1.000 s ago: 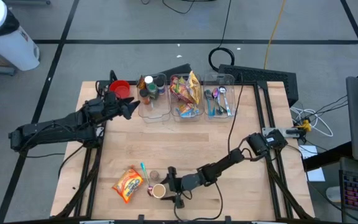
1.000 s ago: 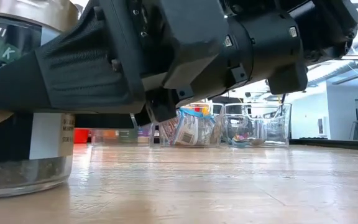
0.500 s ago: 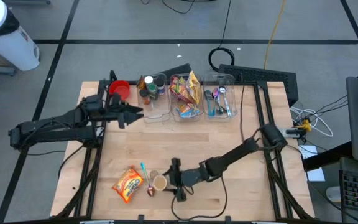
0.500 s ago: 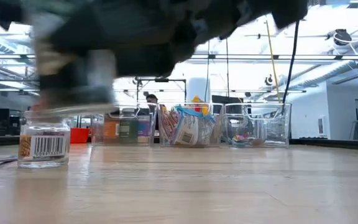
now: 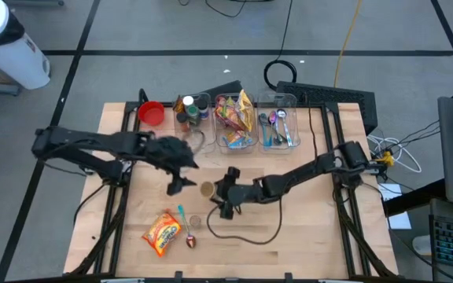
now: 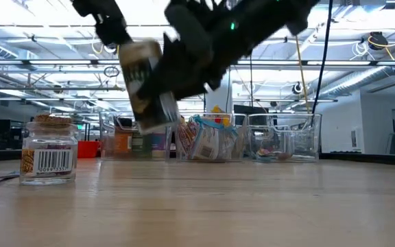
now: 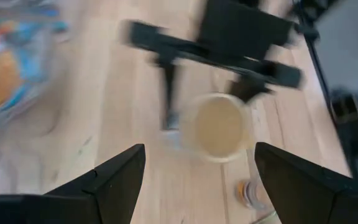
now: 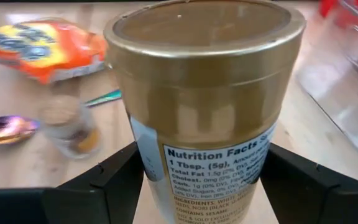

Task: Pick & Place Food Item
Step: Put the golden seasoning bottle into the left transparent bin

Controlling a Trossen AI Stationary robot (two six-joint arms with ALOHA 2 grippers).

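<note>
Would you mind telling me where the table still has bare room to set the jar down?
The right tool holds the jar mid-table. Bare wood lies on the right half of the table, below the three bins. The front left is crowded: snack bag, small jar, spoon.

Wooden table [image 5: 305,236], three clear bins [image 5: 237,126] (far edge), red bowl [image 5: 151,113], snack bag [image 5: 162,233], perhaps a spoon [image 5: 188,237]
</note>
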